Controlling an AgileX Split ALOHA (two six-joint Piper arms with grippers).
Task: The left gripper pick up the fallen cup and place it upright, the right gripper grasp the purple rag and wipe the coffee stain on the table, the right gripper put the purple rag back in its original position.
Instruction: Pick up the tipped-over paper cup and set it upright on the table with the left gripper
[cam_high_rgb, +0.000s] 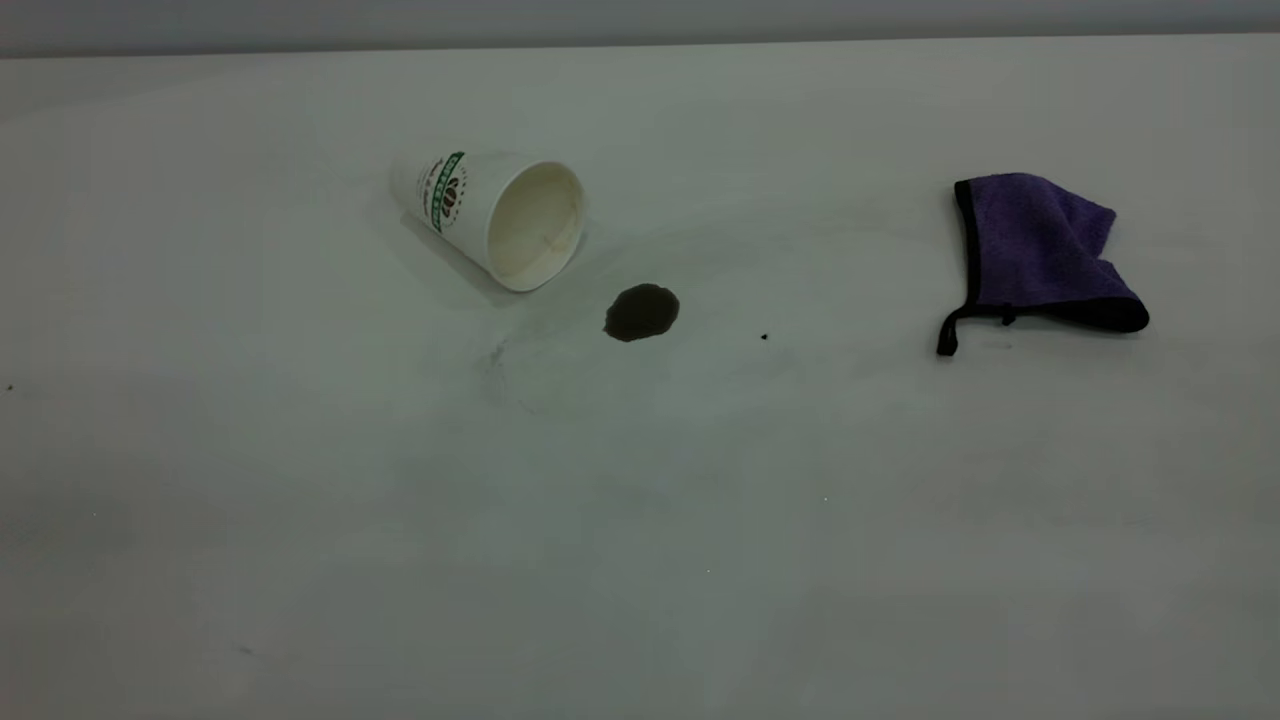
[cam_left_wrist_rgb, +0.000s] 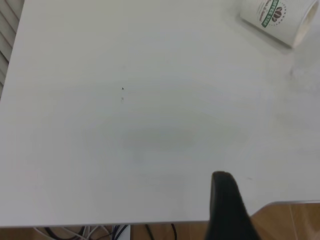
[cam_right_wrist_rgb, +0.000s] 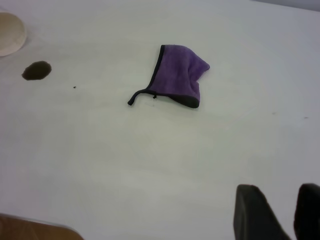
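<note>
The cup (cam_high_rgb: 490, 215) lies on its side on the white table (cam_high_rgb: 640, 520), left of centre, with its cream mouth turned toward the coffee stain (cam_high_rgb: 642, 311), a dark brown blot just beside the rim. The purple rag (cam_high_rgb: 1040, 250) lies crumpled at the right, its black loop trailing to the front. Neither gripper shows in the exterior view. In the left wrist view my left gripper (cam_left_wrist_rgb: 227, 210) hangs over the table's edge, far from the cup (cam_left_wrist_rgb: 277, 17). My right gripper (cam_right_wrist_rgb: 280, 189) is open and empty, well short of the rag (cam_right_wrist_rgb: 179, 75) and the stain (cam_right_wrist_rgb: 36, 70).
A tiny black speck (cam_high_rgb: 764, 337) sits between stain and rag. The table's near edge (cam_left_wrist_rgb: 150, 222) has wooden floor and cables below it. A wall runs behind the table's far edge (cam_high_rgb: 640, 45).
</note>
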